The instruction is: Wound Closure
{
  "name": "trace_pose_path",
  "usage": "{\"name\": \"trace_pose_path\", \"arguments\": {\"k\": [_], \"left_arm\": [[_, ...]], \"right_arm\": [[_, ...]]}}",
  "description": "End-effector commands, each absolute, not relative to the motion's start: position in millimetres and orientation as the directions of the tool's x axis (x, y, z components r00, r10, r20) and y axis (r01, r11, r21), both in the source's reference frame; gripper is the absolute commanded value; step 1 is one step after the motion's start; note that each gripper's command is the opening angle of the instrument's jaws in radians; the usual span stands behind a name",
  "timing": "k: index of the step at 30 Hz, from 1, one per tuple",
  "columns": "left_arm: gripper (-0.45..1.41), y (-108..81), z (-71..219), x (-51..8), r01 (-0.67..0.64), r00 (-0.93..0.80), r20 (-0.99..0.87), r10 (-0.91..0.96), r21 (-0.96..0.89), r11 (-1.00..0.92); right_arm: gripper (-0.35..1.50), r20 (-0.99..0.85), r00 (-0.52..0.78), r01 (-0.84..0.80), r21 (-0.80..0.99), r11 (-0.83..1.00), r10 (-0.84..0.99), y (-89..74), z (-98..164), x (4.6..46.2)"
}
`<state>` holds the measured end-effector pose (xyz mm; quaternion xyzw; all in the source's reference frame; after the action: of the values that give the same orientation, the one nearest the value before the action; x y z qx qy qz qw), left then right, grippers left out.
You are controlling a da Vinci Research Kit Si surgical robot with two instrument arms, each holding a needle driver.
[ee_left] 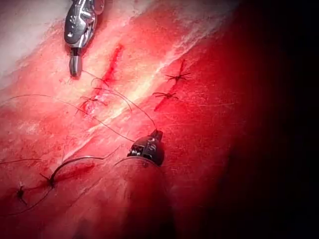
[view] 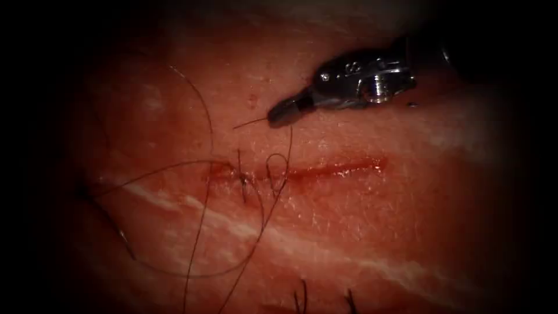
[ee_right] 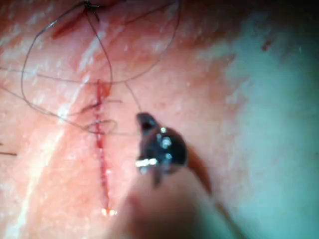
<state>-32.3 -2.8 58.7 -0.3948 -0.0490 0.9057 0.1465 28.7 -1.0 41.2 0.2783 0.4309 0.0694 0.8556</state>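
Observation:
The cut (view: 325, 170) runs across the tissue (view: 360, 232) with red fluid along it. My right tool (view: 278, 114) hovers just above the cut's left half, shut on the dark thread (view: 289, 145) near a short free tail. From there the thread drops to a small loop (view: 278, 171) at the stitched left end of the cut. My left tool (ee_left: 156, 133) is shut on another stretch of thread (ee_left: 137, 107). The curved needle (ee_left: 75, 160) lies loose on the tissue and neither tool holds it. The right tool's tip (ee_right: 144, 121) sits beside the stitches (ee_right: 98, 115).
Long slack thread (view: 203, 197) loops widely over the tissue left of and below the cut. Knotted older stitches (ee_left: 172, 84) with cut ends sit on a neighbouring closed cut; two of their cut tails (view: 299, 299) show at the endoscope view's lower edge.

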Motion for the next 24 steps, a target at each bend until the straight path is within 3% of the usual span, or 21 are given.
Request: {"name": "trace_pose_path", "arguments": {"k": [1, 9, 24], "left_arm": [[-0.45, -3.7, 59.3, -32.9, -0.225, -0.644, -0.701, 0.306, -0.209, -0.952], [-0.45, -5.2, 58.9, -32.0, -0.226, -0.645, -0.697, 0.312, -0.216, -0.950], [-0.45, -8.5, 58.8, -31.5, -0.187, -0.667, -0.685, 0.293, -0.226, -0.956]], "right_arm": [[-0.35, -0.694, 0.611, 0.111, 0.551, 0.827, 0.381, -2.0, 41.8, 28.6], [-0.35, -0.673, 0.568, 0.019, 0.587, 0.809, 0.474, -0.3, 41.4, 29.0], [-0.35, -0.700, 0.585, 0.040, 0.530, 0.847, 0.410, 0.2, 44.5, 29.7]]}}
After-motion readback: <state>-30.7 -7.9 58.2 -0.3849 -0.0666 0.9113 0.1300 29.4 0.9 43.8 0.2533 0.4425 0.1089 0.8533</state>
